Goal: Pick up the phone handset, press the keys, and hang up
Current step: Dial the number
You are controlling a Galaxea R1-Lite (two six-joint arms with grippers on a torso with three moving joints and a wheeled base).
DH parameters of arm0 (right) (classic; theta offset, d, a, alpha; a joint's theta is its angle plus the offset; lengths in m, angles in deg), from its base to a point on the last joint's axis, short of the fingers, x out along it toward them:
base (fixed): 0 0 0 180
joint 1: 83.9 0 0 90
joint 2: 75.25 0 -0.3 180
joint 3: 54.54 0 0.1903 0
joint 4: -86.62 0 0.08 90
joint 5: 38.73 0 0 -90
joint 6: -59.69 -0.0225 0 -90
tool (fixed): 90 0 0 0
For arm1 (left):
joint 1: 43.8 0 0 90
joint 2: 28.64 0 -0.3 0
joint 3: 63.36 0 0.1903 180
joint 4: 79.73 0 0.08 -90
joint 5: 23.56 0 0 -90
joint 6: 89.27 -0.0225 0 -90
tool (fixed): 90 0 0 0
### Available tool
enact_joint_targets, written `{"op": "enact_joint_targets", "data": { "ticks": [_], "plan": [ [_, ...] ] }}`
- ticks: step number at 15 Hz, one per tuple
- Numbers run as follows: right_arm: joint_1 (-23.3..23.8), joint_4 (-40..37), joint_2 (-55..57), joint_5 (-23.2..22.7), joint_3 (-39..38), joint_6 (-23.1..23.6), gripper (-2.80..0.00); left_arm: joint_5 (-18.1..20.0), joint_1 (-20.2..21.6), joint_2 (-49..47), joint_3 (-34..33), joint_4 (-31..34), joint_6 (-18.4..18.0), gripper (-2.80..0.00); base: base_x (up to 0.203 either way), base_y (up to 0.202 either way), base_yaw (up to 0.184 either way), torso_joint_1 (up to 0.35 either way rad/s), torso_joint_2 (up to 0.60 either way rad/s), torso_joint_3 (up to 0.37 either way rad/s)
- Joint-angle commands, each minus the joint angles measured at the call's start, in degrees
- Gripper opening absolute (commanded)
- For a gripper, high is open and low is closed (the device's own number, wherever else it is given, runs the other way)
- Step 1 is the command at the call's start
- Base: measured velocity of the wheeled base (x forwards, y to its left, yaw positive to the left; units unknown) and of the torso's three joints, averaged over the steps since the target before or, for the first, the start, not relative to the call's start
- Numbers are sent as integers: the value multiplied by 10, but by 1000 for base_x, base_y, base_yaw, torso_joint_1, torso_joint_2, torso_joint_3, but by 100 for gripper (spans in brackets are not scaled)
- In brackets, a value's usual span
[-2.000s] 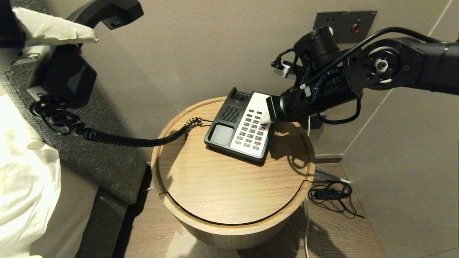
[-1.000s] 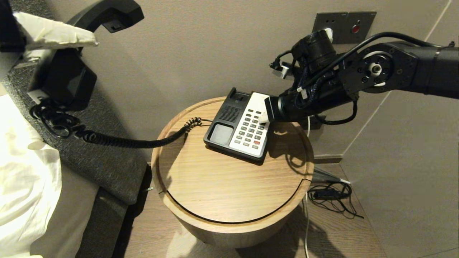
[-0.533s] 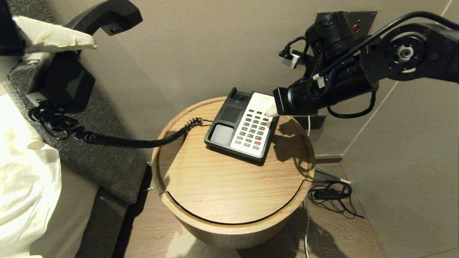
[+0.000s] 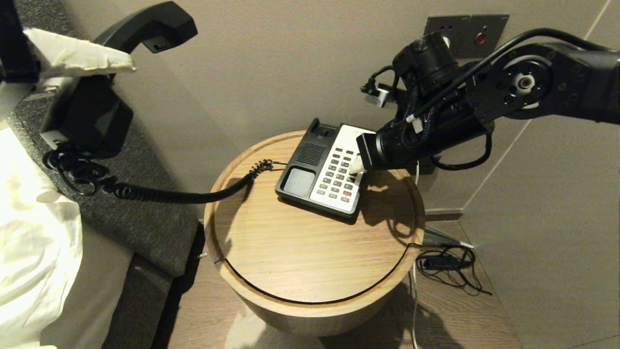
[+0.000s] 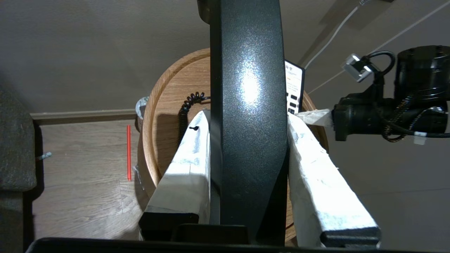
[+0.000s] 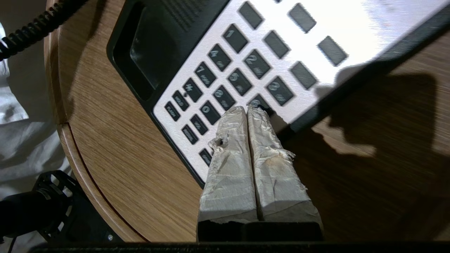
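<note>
The black and white phone base (image 4: 323,172) sits at the back of the round wooden table (image 4: 300,252). My left gripper (image 4: 77,53) is shut on the black handset (image 4: 145,24) and holds it high at the far left, off the table; in the left wrist view the handset (image 5: 248,105) fills the gap between the taped fingers (image 5: 186,165). A coiled cord (image 4: 160,193) runs from the handset to the base. My right gripper (image 4: 356,166) is shut, and its taped tips (image 6: 248,110) rest on the lower right keys of the keypad (image 6: 228,80).
A wall socket plate (image 4: 465,26) is behind my right arm. A bed with white linen (image 4: 34,242) and a grey headboard lies at the left. Loose cables (image 4: 448,264) lie on the floor to the right of the table. A red stick (image 5: 128,153) lies on the floor.
My right gripper lifted off the keypad and back toward the wall, then came down again onto the lower right keys. The left gripper still holds the handset up in the same place.
</note>
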Motion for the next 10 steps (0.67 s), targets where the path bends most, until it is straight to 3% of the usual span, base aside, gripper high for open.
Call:
{"op": "enact_joint_targets", "data": {
  "ticks": [1, 10],
  "plan": [
    [-4, 3, 17, 2, 0, -1, -280, 2, 0, 0, 0, 1, 1, -280, 0, 0, 0, 0, 0, 0],
    [-2, -17, 16, 3, 0, -1, -280, 11, 8, 0, -6, 1, 2, -280, 0, 0, 0, 0, 0, 0]
  ]
}}
